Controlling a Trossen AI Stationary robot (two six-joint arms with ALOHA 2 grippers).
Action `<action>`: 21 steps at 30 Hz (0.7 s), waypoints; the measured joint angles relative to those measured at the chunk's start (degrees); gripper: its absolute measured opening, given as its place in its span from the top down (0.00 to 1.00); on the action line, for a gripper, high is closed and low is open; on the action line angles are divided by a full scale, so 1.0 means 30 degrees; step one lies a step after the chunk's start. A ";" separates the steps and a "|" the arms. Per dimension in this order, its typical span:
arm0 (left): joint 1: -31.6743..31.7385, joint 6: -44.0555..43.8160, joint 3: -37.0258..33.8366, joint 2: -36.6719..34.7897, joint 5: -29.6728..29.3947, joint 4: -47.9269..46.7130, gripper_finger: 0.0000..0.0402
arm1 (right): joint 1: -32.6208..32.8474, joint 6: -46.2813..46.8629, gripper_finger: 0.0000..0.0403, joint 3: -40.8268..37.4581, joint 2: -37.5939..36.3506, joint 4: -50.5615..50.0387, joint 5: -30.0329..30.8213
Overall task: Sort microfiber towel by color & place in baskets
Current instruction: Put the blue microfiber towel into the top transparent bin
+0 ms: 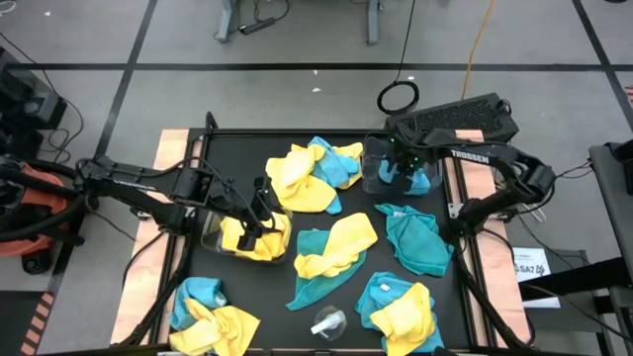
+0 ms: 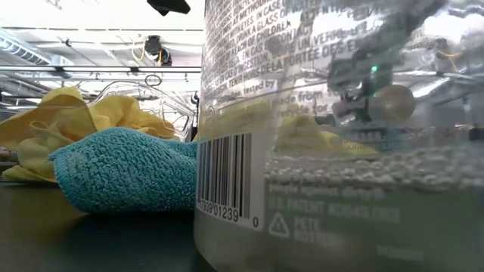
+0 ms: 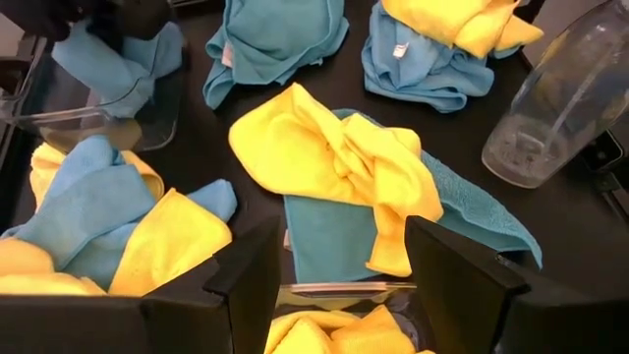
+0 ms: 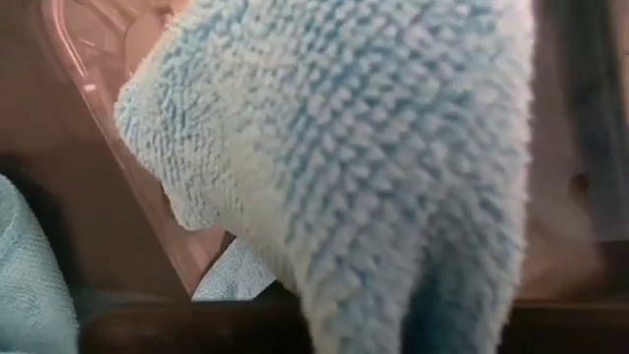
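On the left of the black worktop [image 1: 247,148], the left gripper [image 1: 259,220] hangs with its fingers spread and empty over the clear plastic rectangular basket [image 1: 213,237] already holding bright yellow fuzzy microfiber towels [image 1: 259,240]. The nearest loose cloth, a yellow towel draped over a teal one [image 1: 336,247], lies straight ahead of it toward the worktop's middle, its long fold running diagonally; this arm is the nearer one. On the right, the right gripper [image 1: 413,170] sits over the second clear basket [image 1: 374,168], pinching a teal-blue towel [image 4: 344,177] that hangs down into it; it looks close to letting go.
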 joint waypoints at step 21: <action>0.0015 -0.0532 0.0000 0.0000 -0.0106 -0.0065 0.45 | 0.0105 0.1543 0.43 0.0007 -0.2241 -0.0848 -0.0015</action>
